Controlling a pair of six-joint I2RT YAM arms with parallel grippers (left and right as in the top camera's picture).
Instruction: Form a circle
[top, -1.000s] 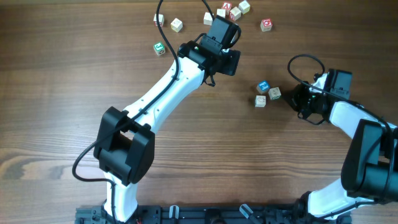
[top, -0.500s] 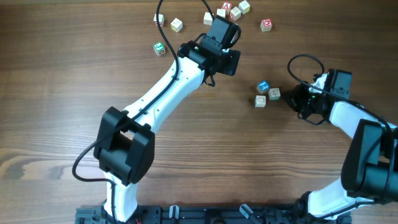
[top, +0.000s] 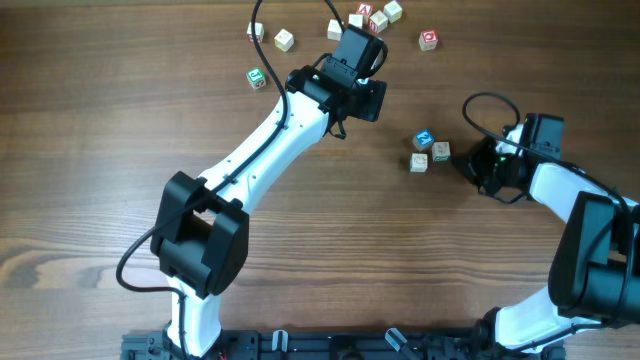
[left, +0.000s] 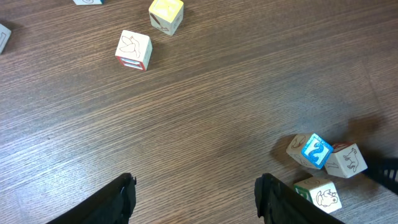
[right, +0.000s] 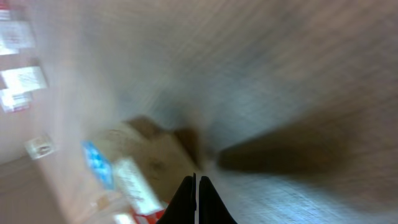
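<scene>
No circle shows among the cubes, only a tight group of three small pale wooden cubes right of centre. They are a blue-faced cube (top: 424, 139) (left: 317, 150), a pale cube (top: 441, 150) (left: 347, 160) and a green-edged cube (top: 419, 162) (left: 317, 194). My right gripper (top: 466, 160) (right: 197, 186) is shut and empty, its tip just right of the group. The right wrist view is blurred, with the blue-faced cube (right: 96, 163) to the left of the tips. My left gripper (top: 362, 98) (left: 196, 186) hangs open over bare wood up and left of the group, holding nothing.
Several loose cubes lie along the far edge, among them a green-printed cube (top: 257, 77), a pale cube (top: 285, 40), a red-printed cube (top: 428, 40) and a small bunch (top: 372, 16). A black cable (top: 480, 98) loops by the right arm.
My right gripper has shifted slightly beside the group of cubes. The cube nearest it has turned slightly; the other cubes and my left arm have not moved.
</scene>
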